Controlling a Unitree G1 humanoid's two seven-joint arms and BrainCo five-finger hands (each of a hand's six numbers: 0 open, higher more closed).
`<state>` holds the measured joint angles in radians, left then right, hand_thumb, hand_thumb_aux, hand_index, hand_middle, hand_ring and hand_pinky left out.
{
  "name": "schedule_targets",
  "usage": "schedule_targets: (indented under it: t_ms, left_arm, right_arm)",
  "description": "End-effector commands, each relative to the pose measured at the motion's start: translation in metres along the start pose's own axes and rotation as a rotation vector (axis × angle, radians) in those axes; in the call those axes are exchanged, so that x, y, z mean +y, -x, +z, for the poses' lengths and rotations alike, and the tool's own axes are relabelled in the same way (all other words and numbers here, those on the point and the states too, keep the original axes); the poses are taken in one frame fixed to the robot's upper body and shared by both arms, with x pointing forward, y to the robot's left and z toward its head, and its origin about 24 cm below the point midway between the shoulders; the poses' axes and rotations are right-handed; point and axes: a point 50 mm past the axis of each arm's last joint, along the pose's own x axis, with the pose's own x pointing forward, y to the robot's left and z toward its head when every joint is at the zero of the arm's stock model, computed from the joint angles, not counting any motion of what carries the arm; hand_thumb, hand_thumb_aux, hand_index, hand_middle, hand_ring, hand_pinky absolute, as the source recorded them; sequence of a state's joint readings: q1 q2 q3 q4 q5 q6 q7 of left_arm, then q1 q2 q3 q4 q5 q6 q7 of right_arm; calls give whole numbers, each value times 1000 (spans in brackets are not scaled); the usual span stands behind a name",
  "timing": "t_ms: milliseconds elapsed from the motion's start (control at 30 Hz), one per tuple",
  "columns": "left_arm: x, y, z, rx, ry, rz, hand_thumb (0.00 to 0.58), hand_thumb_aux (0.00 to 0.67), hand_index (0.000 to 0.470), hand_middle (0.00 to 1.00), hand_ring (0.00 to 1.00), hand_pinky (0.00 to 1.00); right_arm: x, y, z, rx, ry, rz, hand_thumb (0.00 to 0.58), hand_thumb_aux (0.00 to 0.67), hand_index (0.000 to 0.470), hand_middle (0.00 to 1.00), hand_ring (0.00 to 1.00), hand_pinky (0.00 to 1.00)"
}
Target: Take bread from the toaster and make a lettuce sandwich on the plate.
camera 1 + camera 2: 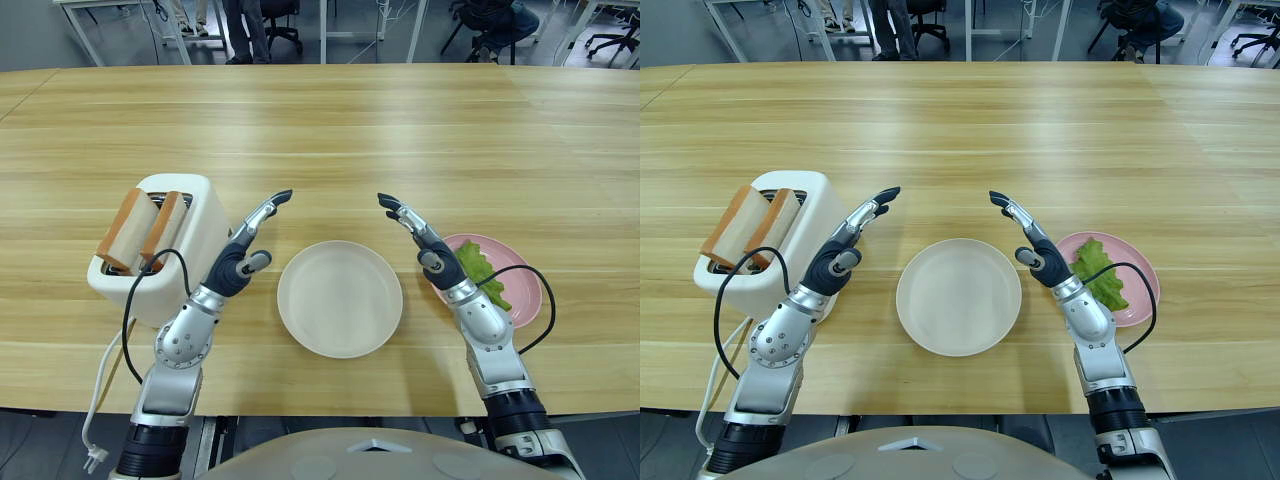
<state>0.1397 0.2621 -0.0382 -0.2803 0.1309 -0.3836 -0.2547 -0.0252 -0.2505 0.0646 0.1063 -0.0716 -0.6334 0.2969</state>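
Found left hand (245, 258) and right hand (425, 242) open and empty either side of the white plate (340, 300), 2 bread slices (123, 230) leaning in the toaster (200, 225), lettuce (480, 270) on the pink plate (505, 250); judged toaster tipping or sliding likely under an off-centre pull on a tilted slice.

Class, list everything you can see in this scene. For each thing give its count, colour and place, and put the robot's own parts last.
table: 1, light wood, under everything
toaster: 1, cream, table's left side
bread slices: 2, tan, standing in the toaster's slots
cord: 1, white, from the toaster over the near edge
cream plate: 1, cream, centre, nothing on it
pink plate: 1, pink, right side
lettuce: 1 bunch, green, on the pink plate
left hand: 1, silver and black, between toaster and cream plate, open
right hand: 1, silver and black, between the two plates, open
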Motion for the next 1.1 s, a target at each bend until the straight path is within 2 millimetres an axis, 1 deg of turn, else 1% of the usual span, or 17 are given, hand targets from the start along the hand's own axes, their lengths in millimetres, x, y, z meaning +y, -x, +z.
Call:
schedule_targets:
  t_ms: [33,200,267,300,367,433,467,567,633,700,800,900,967,1100]
  left_arm:
    - [-5,3,-7,39,4,-20,0,0,0,0,0,0]
    - [-6,0,-9,48,27,-2,0,0,0,0,0,0]
    - [-2,-4,-9,57,10,24,0,0,0,0,0,0]
    - [5,-6,-7,61,-16,60,0,0,0,0,0,0]
    - [27,-12,5,44,-94,146,0,0,0,0,0,0]
    - [59,-16,26,10,-220,250,0,0,0,0,0,0]
    - [78,-17,37,8,-321,302,0,0,0,0,0,0]
    - [121,-13,61,38,-603,414,0,0,0,0,0,0]
    - [143,-9,71,92,-721,458,0,0,0,0,0,0]
    - [158,-5,75,167,-830,476,0,0,0,0,0,0]
    - [175,4,68,338,-1011,453,0,0,0,0,0,0]
    - [185,15,48,555,-1165,371,0,0,0,0,0,0]
    - [186,24,31,686,-1192,297,0,0,0,0,0,0]
    - [177,42,-3,892,-1206,94,0,0,0,0,0,0]
  right_arm:
    - [2,2,-3,17,-6,4,0,0,0,0,0,0]
    - [3,2,-3,18,-8,2,0,0,0,0,0,0]
    - [3,3,-3,19,-9,-1,0,0,0,0,0,0]
    - [3,3,-3,19,-9,-2,0,0,0,0,0,0]
    - [4,3,-3,18,-10,-3,0,0,0,0,0,0]
    - [4,3,-3,17,-9,-4,0,0,0,0,0,0]
    - [5,3,-2,16,-8,-5,0,0,0,0,0,0]
    - [5,2,-2,13,-7,-9,0,0,0,0,0,0]
    - [6,2,-2,10,-7,-13,0,0,0,0,0,0]
    - [7,2,-2,9,-6,-16,0,0,0,0,0,0]
    - [8,3,-1,7,-5,-18,0,0,0,0,0,0]
    - [9,4,-1,8,-4,-24,0,0,0,0,0,0]
    - [9,4,-1,9,-4,-29,0,0,0,0,0,0]
    - [8,5,-1,12,-3,-36,0,0,0,0,0,0]
